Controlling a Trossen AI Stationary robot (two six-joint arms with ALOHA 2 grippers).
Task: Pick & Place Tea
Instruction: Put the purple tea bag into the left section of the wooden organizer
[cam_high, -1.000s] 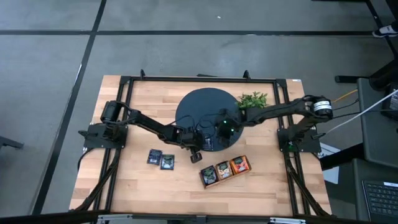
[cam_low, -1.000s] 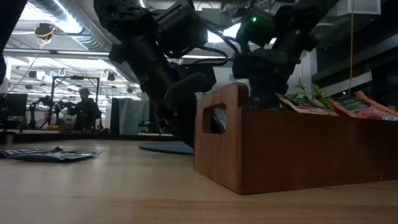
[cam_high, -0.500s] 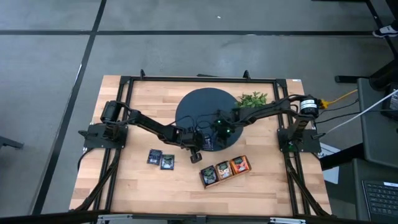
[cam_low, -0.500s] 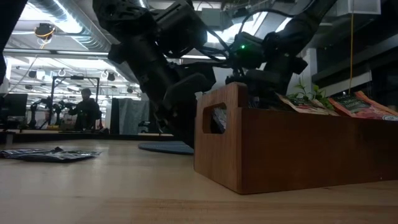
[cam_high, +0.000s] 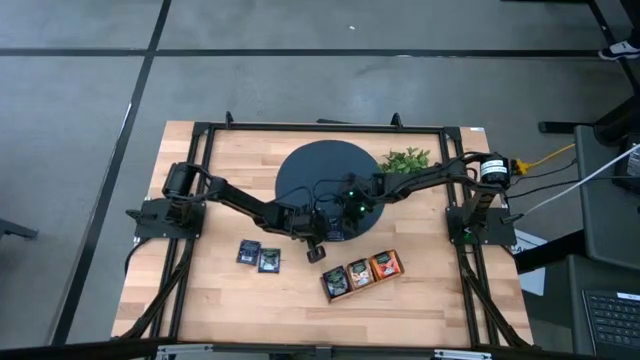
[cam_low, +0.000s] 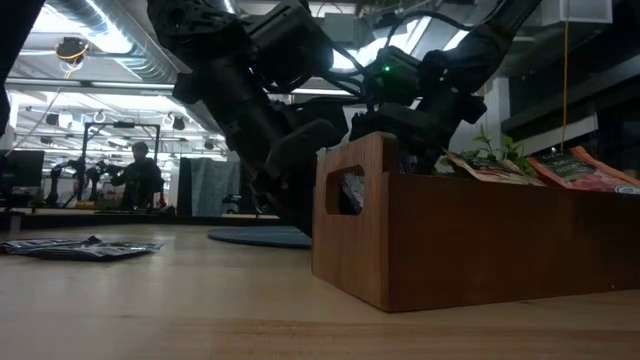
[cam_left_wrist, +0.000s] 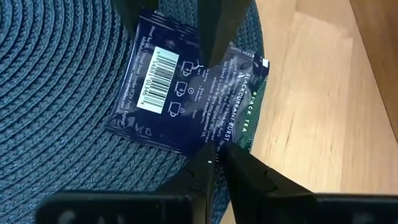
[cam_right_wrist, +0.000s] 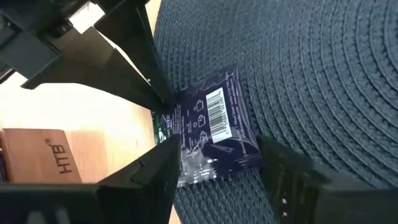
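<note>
A dark navy tea sachet (cam_left_wrist: 186, 93) lies on the round blue woven mat (cam_high: 330, 175), at the mat's near edge, one end over the wood. My left gripper (cam_left_wrist: 216, 163) is shut on it, reaching in from the table's left. My right gripper (cam_right_wrist: 217, 171) stands open over the same sachet (cam_right_wrist: 214, 127), one finger (cam_left_wrist: 214, 37) above its middle. Two more sachets (cam_high: 258, 256) lie flat on the table to the left. The wooden tray (cam_high: 362, 274) near the front holds other sachets. My left gripper pinches the sachet's edge (cam_left_wrist: 214, 144) between its two fingertips, near a corner at the mat's rim. It comes slanting down from the table's left. The rest of the sachet lies on the mat. My right gripper: I cannot tell whether its open fingers touch the sachet.
A leafy green plant (cam_high: 407, 159) stands at the mat's far right. In the low view the tray's wooden wall (cam_low: 470, 235) fills the near right. A person (cam_low: 135, 175) stands far off in the room behind. Bare wood stretches along the table's near and left sides.
My right gripper has sunk a little, tipped, and drawn slightly toward the far edge over the mat, and its arm's elbow has swung toward the table's left. My left gripper has kept its place at the mat's near edge.
</note>
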